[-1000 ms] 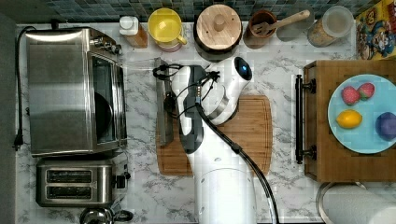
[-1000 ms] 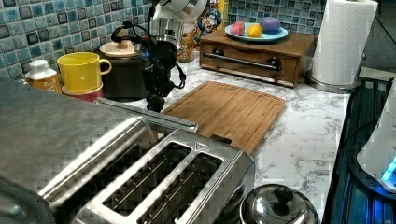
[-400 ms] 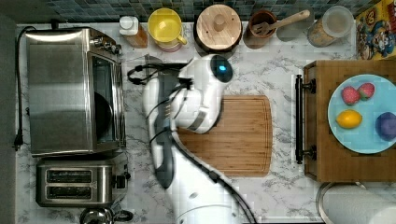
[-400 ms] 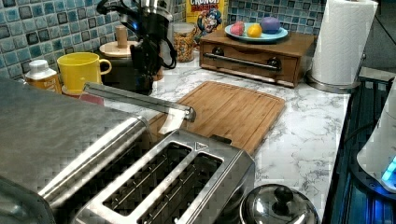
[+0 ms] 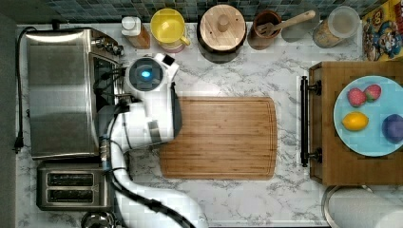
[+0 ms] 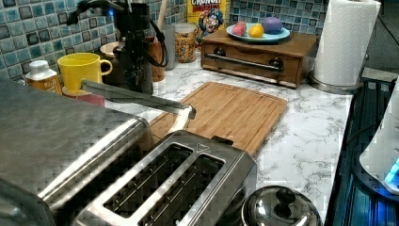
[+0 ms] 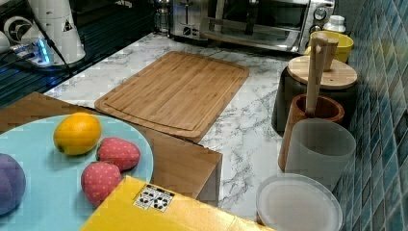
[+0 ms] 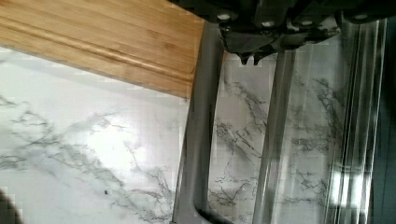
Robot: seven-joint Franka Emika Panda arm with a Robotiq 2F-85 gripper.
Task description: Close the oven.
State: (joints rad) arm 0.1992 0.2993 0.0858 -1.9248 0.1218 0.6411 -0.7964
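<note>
Top view, left to right. The oven (image 5: 62, 92) sits at 9 o'clock on the marble counter (image 5: 237, 199), black cord (image 5: 18, 95) along its far left side, knobs toward 11 o'clock. Two-slot toaster (image 5: 73, 185) just below it at 7–8 o'clock, a steel lid (image 5: 97, 220) beside that at the bottom edge. The white arm (image 5: 147, 109) covers the oven's front, so the door is mostly hidden from above. In the left view the door's bar handle (image 6: 136, 96) is raised off the counter, door partly open and tilted, with the black gripper (image 6: 134, 70) just behind the handle; jaw state cannot be told. Wrist view looks through the glass door (image 8: 303, 140) onto marble, handle bar (image 8: 198, 130) alongside. Wooden cutting board (image 5: 221, 137) at centre. Along 12 o'clock: yellow mug (image 5: 168, 26), lidded pot (image 5: 222, 28), utensil cup (image 5: 266, 28). At 3 o'clock, a wooden box (image 5: 328, 123) carrying a blue plate (image 5: 368, 142) of fruit.
</note>
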